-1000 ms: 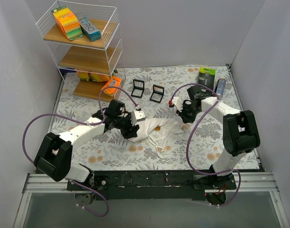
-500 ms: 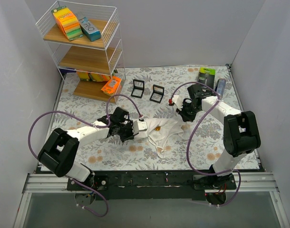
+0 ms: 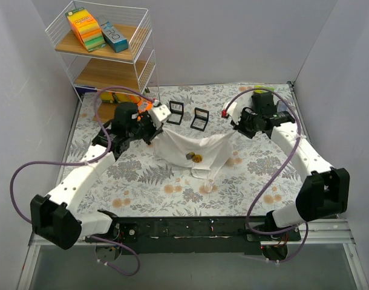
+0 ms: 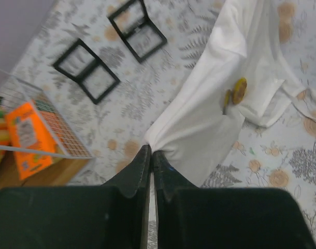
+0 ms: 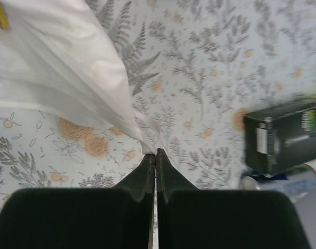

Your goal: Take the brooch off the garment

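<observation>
A white garment (image 3: 190, 151) hangs spread between my two grippers above the floral table. A yellow brooch (image 3: 197, 158) is pinned near its lower middle, with a small dark piece beside it. My left gripper (image 3: 155, 125) is shut on the garment's left corner (image 4: 163, 136). My right gripper (image 3: 234, 128) is shut on its right corner (image 5: 146, 144). The brooch also shows in the left wrist view (image 4: 238, 91). The garment's lower hem trails on the table.
Two open black boxes (image 3: 175, 112) (image 3: 200, 119) lie behind the garment. A wire shelf (image 3: 106, 66) with packets stands at the back left. A green-and-black pack (image 3: 263, 95) and a can (image 3: 280, 109) sit at the back right.
Both arms have lifted and moved apart toward the back. The garment, bunched on the table before, now hangs stretched between the grippers, with the brooch showing.
</observation>
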`<control>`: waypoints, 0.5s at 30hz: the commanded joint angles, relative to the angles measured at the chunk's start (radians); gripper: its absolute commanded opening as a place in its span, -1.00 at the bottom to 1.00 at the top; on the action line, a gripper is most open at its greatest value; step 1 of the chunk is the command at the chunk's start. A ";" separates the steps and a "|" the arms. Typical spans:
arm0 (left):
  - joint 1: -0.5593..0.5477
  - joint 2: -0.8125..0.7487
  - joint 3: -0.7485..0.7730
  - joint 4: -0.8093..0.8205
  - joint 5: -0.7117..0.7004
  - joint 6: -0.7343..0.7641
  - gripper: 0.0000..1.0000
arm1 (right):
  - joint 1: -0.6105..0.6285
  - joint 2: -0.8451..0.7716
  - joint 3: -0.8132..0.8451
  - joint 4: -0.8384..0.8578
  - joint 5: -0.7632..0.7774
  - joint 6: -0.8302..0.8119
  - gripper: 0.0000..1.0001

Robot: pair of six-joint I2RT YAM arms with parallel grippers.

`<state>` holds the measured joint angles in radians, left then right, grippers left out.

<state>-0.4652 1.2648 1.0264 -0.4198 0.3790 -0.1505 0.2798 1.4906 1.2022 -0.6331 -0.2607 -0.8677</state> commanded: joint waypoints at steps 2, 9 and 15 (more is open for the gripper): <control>0.069 -0.093 0.170 -0.164 -0.003 -0.076 -1.00 | -0.014 -0.142 0.111 0.016 0.011 -0.024 -0.97; 0.112 -0.194 0.261 -0.260 -0.025 -0.087 -1.00 | -0.016 -0.229 0.256 -0.077 0.008 0.044 -0.97; 0.114 -0.359 0.241 -0.304 0.021 -0.138 -1.00 | 0.033 -0.328 0.355 -0.187 0.040 0.094 -0.97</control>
<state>-0.3553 1.0519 1.2484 -0.6739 0.3618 -0.2443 0.2787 1.2469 1.4597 -0.7280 -0.2420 -0.8253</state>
